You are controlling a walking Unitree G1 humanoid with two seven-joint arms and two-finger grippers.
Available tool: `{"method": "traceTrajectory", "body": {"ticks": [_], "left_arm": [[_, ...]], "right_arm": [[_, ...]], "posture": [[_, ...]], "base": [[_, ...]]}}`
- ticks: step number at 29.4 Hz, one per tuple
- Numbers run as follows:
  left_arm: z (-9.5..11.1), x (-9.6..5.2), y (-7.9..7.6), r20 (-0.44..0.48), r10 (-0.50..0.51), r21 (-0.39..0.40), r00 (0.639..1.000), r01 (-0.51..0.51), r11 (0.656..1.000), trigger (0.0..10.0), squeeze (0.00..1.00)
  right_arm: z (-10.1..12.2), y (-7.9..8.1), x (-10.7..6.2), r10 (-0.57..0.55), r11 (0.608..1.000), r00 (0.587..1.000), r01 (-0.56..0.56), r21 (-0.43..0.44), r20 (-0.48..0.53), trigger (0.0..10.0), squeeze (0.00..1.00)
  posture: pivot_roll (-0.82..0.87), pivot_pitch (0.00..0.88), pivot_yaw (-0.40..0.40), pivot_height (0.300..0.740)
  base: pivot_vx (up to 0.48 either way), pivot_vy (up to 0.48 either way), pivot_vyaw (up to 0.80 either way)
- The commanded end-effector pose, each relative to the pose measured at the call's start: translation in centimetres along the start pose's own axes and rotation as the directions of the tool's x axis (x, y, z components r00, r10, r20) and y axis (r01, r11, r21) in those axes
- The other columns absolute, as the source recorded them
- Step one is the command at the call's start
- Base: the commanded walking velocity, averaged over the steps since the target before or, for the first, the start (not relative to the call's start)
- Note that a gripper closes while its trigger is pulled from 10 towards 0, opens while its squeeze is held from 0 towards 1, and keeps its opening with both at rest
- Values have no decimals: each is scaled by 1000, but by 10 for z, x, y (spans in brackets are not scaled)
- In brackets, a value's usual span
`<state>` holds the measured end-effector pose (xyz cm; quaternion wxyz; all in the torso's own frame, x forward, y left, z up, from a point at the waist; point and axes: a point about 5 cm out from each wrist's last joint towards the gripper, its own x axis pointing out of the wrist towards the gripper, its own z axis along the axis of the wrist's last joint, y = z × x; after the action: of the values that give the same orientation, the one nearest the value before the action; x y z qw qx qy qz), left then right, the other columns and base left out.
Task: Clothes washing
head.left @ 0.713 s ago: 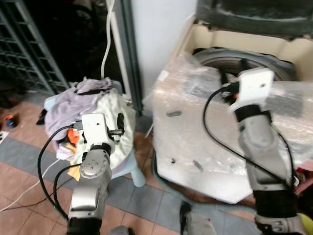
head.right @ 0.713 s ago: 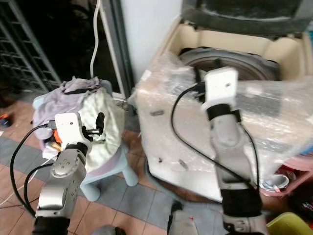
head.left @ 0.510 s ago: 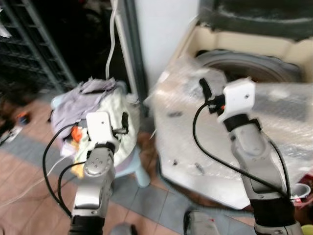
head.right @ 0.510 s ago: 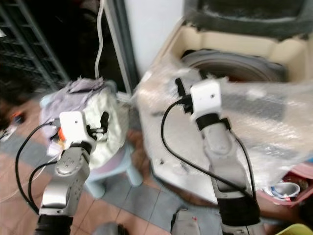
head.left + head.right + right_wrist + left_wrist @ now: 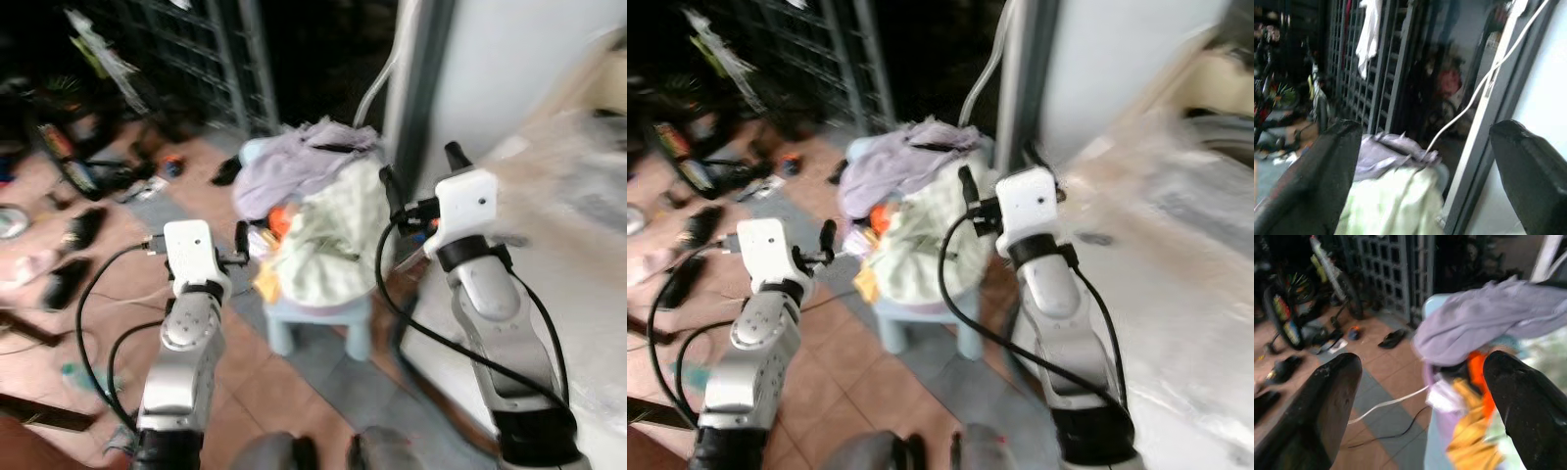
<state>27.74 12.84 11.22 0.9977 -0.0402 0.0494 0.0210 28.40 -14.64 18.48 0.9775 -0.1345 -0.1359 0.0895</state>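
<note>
Approach step: left gripper [image 5: 1420, 396] and right gripper [image 5: 1422, 161] both spread, empty, facing clothes pile [image 5: 318, 211] on stool [image 5: 318, 318]; next, reach and grab.

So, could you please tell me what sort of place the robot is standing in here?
Probably a home's laundry or utility area: a pile of clothes heaped on a small stool, a tiled floor, and a metal grille behind.

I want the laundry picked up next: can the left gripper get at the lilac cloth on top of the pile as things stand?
Probably yes. The left gripper is open and faces the lilac cloth, which lies uncovered atop the clothes pile on the small stool; nothing stands between them, though a gap remains to close.
</note>
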Motion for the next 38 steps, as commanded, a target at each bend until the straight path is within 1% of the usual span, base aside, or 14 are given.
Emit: {"method": "traceTrajectory", "body": {"ticks": [1, 3, 4, 5, 6, 11, 15, 17, 24, 28, 30, 32, 34, 38], "left_arm": [[2, -1, 1, 11, 17, -24, 1000, -17, 1000, 10000, 0], [5, -3, 1, 41, -11, -23, 999, 12, 1000, 10000, 0], [6, -3, 1, 48, -19, -20, 999, 20, 1000, 10000, 0], [6, -4, 1, 52, -22, -19, 998, 23, 1000, 10000, 0], [6, -4, 2, 49, -22, -17, 999, 22, 1000, 10000, 0], [5, -4, 7, 47, -15, -23, 999, 16, 1000, 10000, 0], [2, -6, 11, 46, -13, -20, 999, 14, 1000, 10000, 0], [0, -6, 14, 38, -9, -22, 999, 10, 1000, 10000, 0], [0, -6, 15, 37, -9, -15, 999, 10, 1000, 10000, 0], [1, -5, 16, 45, -22, 0, 999, 22, 1000, 10000, 0], [1, -5, 17, 45, -22, 2, 999, 22, 1000, 10000, 0], [0, -6, 19, 43, -20, 7, 999, 19, 1000, 10000, 0], [0, -7, 20, 42, -20, 11, 999, 20, 1000, 10000, 0], [0, -6, 19, 43, -24, 13, 999, 23, 1000, 10000, 0]], "right_arm": [[8, 5, 2, 17, 1000, 999, -17, 5, 32, 10000, 1000], [6, 7, -1, 26, 1000, 999, -26, 1, 20, 10000, 1000], [5, 7, -1, 26, 1000, 1000, -26, -7, 13, 10000, 816], [4, 7, -2, 26, 1000, 1000, -26, -13, 9, 10000, 816], [3, 8, -3, 28, 1000, 1000, -28, -14, 4, 10000, 0], [-13, 6, -9, 14, 1000, 997, -14, -1, -79, 10000, 0], [-42, 6, -30, -26, 1000, 976, 28, 7, -216, 10000, 0], [-55, 6, -41, -59, 998, 963, 49, -43, -264, 10000, 0], [-72, 12, -56, -55, 998, 946, 47, -33, -321, 10000, 0], [-70, 8, -50, -83, 996, 945, 74, -40, -318, 10000, 0], [-71, 10, -49, -88, 992, 943, 55, -112, -321, 10000, 0], [-70, 14, -46, -67, 997, 940, 74, 8, -334, 10000, 0], [-68, 13, -40, -104, 991, 937, 126, 43, -333, 10000, 0], [-64, 11, -27, -100, 994, 946, 107, 4, -309, 10000, 0]], "posture": [[-65, 88, 95, 740], [-63, 86, 96, 740], [-63, 86, 96, 740], [-63, 86, 96, 740], [-62, 86, 98, 740], [-64, 85, 99, 740], [-63, 86, 97, 740], [-63, 86, 97, 740], [-56, 96, 104, 740], [-53, 100, 108, 740], [-53, 100, 108, 740], [-45, 111, 109, 740], [-45, 109, 106, 740], [-48, 107, 101, 740]], "base": [[0, 0, 506], [0, 0, 0], [0, 0, 0], [0, 0, 0], [0, 0, 0], [0, 0, 0], [324, 0, 0], [337, 0, 0], [335, 0, 0], [434, 0, 0], [446, 0, 0], [446, 0, 0], [446, 0, 0], [453, 0, 0]]}}
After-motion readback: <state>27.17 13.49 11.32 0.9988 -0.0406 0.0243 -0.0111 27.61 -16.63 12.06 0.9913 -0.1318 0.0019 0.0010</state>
